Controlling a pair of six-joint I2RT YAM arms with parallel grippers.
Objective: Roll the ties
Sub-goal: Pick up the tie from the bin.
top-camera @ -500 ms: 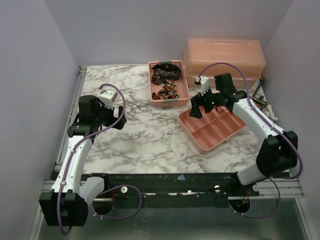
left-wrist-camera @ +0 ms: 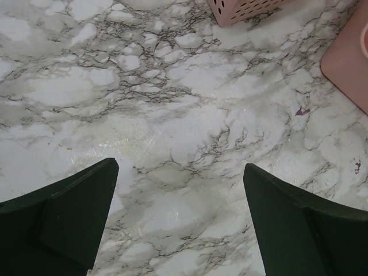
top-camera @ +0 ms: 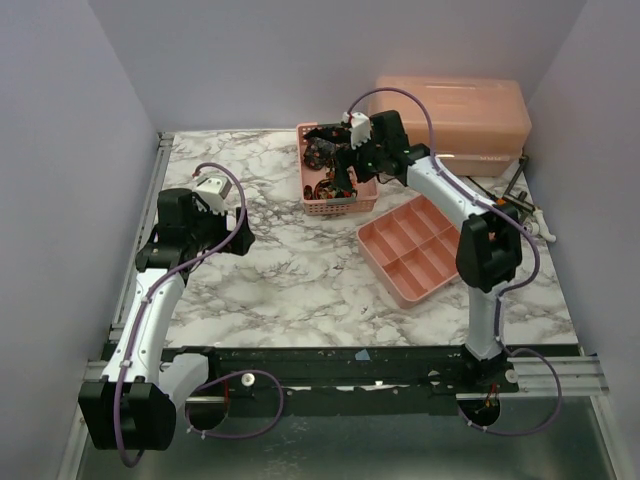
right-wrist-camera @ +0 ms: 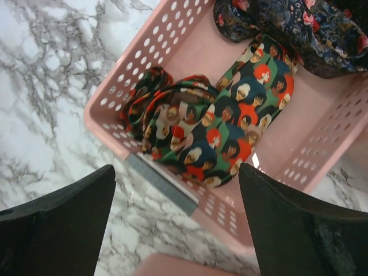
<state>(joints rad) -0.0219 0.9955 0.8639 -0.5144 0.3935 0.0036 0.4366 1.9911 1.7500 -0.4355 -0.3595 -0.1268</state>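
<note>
The ties lie bunched in the pink basket (top-camera: 336,208) at the back middle of the table. In the right wrist view, a tie printed with red, orange and green faces (right-wrist-camera: 221,123) fills the near part of the basket (right-wrist-camera: 109,123). A darker tie with pink flecks (right-wrist-camera: 313,29) sits behind it. From above they are the colourful tie (top-camera: 328,186) and the dark tie (top-camera: 322,142). My right gripper (top-camera: 343,172) (right-wrist-camera: 176,172) hovers open over the basket's near rim, holding nothing. My left gripper (top-camera: 225,235) (left-wrist-camera: 181,167) stands open above bare marble at the left.
A pink divided tray (top-camera: 420,250) lies right of the middle, its corner (left-wrist-camera: 351,63) in the left wrist view. A pink lidded box (top-camera: 450,115) stands at the back right. Grey walls close in the marble table (top-camera: 290,290). The basket's corner (left-wrist-camera: 241,8) is in the left wrist view.
My right arm has swung left from above the divided tray to above the pink basket. The left arm has stayed put.
</note>
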